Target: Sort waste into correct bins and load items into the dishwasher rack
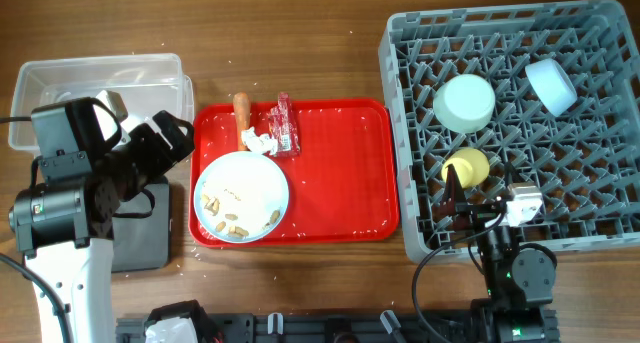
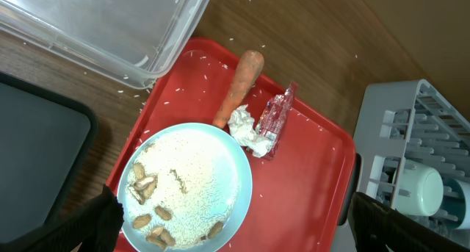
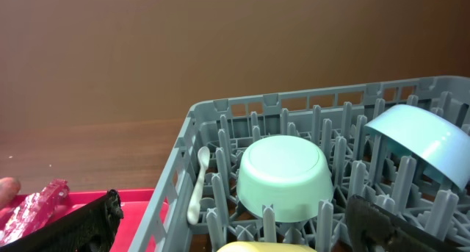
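The pale-blue plate (image 1: 283, 183) lies on the red tray, strewn with beige crumbs and grains (image 1: 235, 223). Beside it lie the orange-brown stick (image 1: 241, 107), the white tissue (image 1: 258, 141) and the red wrapper (image 1: 284, 123). My left gripper (image 1: 172, 143) is open and empty, and in the left wrist view it hangs above the plate (image 2: 242, 178). My right gripper (image 1: 478, 198) is open and empty over the grey rack (image 1: 600, 183) by the yellow-green bowl (image 1: 466, 168). The light-blue bowl (image 1: 552, 86) and a white spoon (image 3: 197, 186) stand in the rack.
The red serving tray (image 1: 340, 183) lies between the bins and the rack. The clear tub (image 1: 100, 78) stands at the back left, the black tray (image 1: 145, 233) in front of it under my left arm. An upturned pale-green bowl (image 1: 465, 103) also sits in the rack.
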Motion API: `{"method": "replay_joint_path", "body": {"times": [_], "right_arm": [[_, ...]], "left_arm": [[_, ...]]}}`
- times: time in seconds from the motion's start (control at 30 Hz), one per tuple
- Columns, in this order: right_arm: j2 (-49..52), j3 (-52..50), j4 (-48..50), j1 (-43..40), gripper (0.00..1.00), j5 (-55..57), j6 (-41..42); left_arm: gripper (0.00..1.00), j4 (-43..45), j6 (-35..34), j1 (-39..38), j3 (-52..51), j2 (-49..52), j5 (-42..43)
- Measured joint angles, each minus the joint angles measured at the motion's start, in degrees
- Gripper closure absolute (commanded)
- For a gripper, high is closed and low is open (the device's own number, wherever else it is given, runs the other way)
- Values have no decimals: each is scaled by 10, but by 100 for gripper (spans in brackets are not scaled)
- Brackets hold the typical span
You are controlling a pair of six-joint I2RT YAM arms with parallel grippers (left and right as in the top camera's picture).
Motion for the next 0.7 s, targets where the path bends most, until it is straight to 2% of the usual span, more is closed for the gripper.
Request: {"method": "replay_joint_path", "body": {"times": [0.53, 0.6, 0.7], "right_arm": [[0, 0, 0, 0, 0, 0, 0], [0, 0, 0, 0, 0, 0, 0], [0, 0, 1, 0, 0, 0, 0]], "left_arm": [[0, 13, 0, -19, -6, -5, -9], [0, 77, 2, -38, -30, -25, -29], [0, 273, 15, -76, -124, -94, -48]]}}
